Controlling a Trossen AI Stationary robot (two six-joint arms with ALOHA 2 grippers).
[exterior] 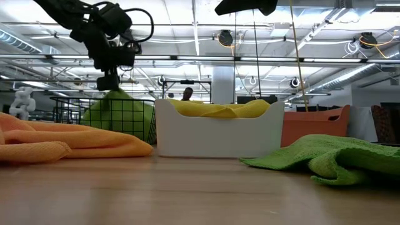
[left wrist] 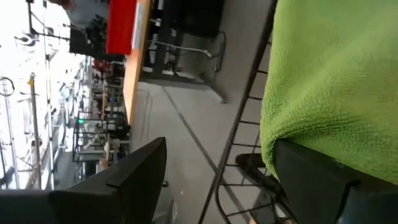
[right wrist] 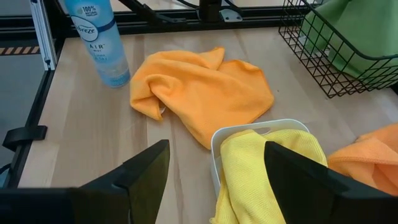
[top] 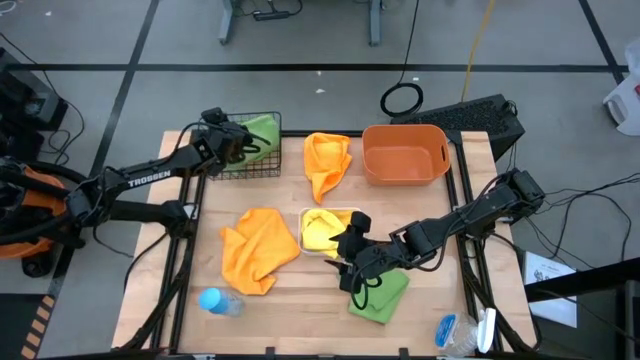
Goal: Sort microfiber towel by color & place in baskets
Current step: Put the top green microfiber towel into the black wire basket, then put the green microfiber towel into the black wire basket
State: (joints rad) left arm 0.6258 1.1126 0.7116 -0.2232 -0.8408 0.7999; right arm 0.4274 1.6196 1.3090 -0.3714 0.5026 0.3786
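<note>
Blue bottle (top: 219, 301) near table edge

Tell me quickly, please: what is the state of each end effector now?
Left end effector: open over the black wire basket, one finger against the green towel inside.
Right end effector: open, empty, above the white tray.

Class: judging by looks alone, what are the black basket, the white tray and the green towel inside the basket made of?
Black basket: thin wire mesh, probably coated metal.
White tray: smooth, matte, moulded walls; likely plastic.
Green towel: soft looped pile, likely microfiber.
</note>
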